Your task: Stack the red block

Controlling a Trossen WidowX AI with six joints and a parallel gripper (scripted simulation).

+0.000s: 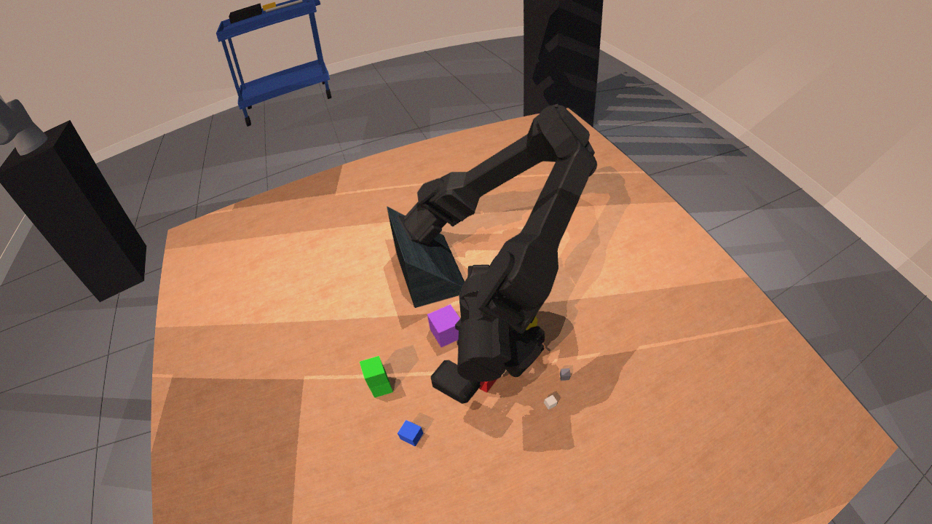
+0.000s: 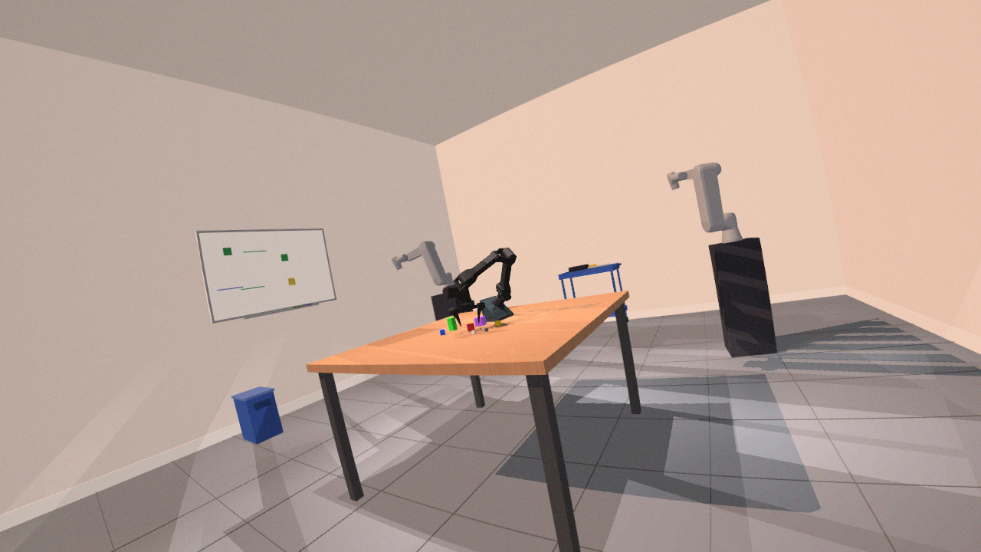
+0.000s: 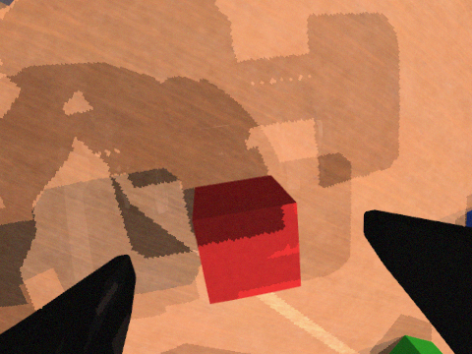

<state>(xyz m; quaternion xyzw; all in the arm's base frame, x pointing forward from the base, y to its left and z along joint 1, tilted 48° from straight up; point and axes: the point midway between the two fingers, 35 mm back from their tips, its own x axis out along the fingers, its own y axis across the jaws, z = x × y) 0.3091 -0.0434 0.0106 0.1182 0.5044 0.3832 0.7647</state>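
The red block (image 1: 486, 385) (image 2: 470, 327) (image 3: 250, 241) sits on the table, mostly hidden under the arm in the top view. My gripper (image 2: 469, 322) (image 3: 252, 244) is open and empty above it, with one fingertip on either side of the block in the wrist view. The fingertips are hidden in the top view. The green tower (image 1: 376, 376) (image 2: 451, 323) (image 3: 413, 345) stands upright, two blocks high, left of the gripper in the top view. Only its top corner shows at the lower right of the wrist view.
A purple block (image 1: 443, 324) stands close beside the arm. A blue block (image 1: 410, 432) (image 3: 469, 218) lies nearer the front. A yellow block (image 1: 532, 323) is partly hidden behind the gripper. A small white cube (image 1: 551, 401) and a grey cube (image 1: 565, 374) lie to the right.
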